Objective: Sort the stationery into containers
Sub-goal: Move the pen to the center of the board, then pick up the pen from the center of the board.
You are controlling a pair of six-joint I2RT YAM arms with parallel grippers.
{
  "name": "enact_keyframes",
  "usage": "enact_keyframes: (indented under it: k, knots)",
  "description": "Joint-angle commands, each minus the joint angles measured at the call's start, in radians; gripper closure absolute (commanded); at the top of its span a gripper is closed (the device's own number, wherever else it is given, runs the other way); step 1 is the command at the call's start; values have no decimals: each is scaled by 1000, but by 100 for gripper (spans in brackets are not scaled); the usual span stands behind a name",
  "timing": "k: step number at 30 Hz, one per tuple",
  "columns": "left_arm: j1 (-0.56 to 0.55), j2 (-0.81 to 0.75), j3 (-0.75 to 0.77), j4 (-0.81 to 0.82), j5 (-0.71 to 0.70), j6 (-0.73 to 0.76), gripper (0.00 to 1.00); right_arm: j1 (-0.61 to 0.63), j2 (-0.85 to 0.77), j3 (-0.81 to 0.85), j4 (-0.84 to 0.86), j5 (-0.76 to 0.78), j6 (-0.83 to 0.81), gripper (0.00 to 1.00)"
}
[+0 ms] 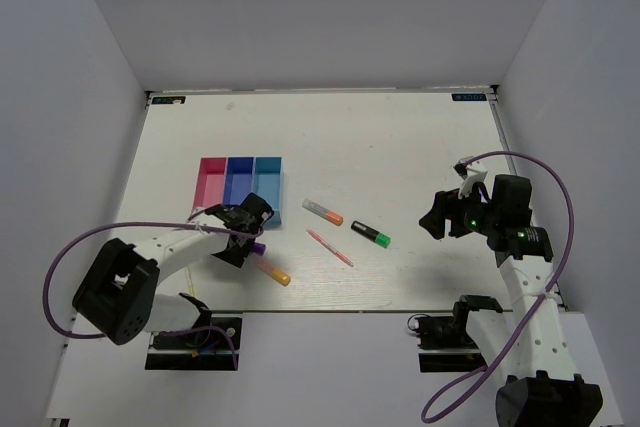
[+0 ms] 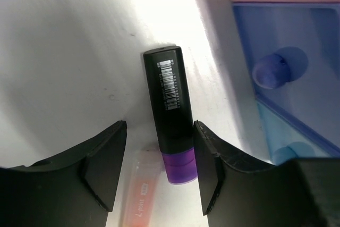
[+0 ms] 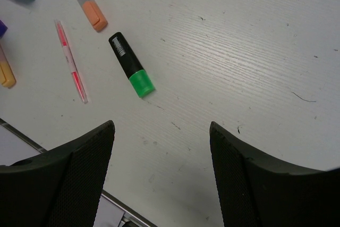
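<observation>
Straddling purple-capped highlighter, maybe touching, left pincer spread, right pincer spread, white table, grey walls.

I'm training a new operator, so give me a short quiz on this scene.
1. True or false: the purple marker lies between the open left jaws.
2. Which tray compartment is in the middle? A pink, B dark blue, C light blue.
3. Fill in: the rightmost marker has a ___ cap.
Key: 1 true; 2 B; 3 green.
</observation>
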Motion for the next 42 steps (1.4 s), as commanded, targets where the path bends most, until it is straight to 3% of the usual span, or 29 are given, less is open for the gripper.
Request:
enact_keyframes:
  k: [1,14,18,42]
  knots:
    - [-6,-45,-52,-84,-2,-25,37,5,-9,-5,8,9,6,25]
    - [-3,-142,-129,-157,-12,-13,39,5,-13,-6,11,9,12,25]
    - [33,-147,-122,-148,7,-21,33,5,-15,-6,11,11,12,25]
    - [122,-24,-129,-172,140,-185,32,5,-29,-1,11,15,21,25]
